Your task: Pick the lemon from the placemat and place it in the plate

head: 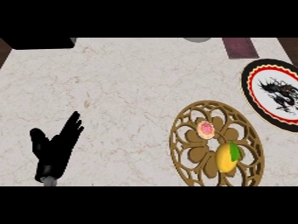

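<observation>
Lemon [227,158] sitting on placemat [216,144] lower right, plate [280,95] lying upper right; left hand [54,148] resting lower left, fingers spread apart, holding nothing.

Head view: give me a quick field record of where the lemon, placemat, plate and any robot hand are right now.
lemon: on the placemat, lower right part, green leaf on top
placemat: round, gold cut-out pattern, right of centre
other item: pink donut on the placemat, above and left of the lemon
plate: far right, black and red rim, nothing on it
left robot hand: open, lower left, resting
right robot hand: not in view
</observation>
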Controlling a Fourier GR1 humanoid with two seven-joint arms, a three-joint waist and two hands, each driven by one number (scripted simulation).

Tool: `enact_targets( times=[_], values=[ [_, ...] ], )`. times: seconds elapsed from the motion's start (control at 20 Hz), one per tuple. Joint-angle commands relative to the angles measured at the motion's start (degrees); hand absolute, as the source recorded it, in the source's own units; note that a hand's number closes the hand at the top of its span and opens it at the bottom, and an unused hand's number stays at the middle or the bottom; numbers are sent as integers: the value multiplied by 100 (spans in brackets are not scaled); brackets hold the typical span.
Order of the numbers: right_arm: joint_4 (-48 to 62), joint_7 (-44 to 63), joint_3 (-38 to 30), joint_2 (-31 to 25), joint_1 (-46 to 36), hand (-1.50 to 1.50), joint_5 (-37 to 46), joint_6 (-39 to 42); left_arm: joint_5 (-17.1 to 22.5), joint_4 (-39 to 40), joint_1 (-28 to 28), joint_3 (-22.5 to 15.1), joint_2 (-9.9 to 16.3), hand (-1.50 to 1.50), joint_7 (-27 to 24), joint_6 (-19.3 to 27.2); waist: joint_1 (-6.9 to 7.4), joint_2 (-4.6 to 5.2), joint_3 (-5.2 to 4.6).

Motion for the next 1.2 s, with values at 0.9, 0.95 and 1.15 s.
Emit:
enact_targets(
  times=[0.9, 0.95, 1.15],
  values=[
    [-2156, 5144, 2085, -1250, 599, -150, 3065, 2324, -342, 375, -141, -133, -381, 0, -209, -227, 269, 36, 0],
    [-2292, 5369, 2661, -984, 616, -150, 3695, 2180, -223, 44, -211, 15, -170, 0, 158, -246, 279, 29, 1],
    [-1555, 6061, 2580, -827, -712, -150, 3758, 2670, -304, 63, -256, 116, -200, 0, 248, -320, 255, 25, 5]
  ],
)
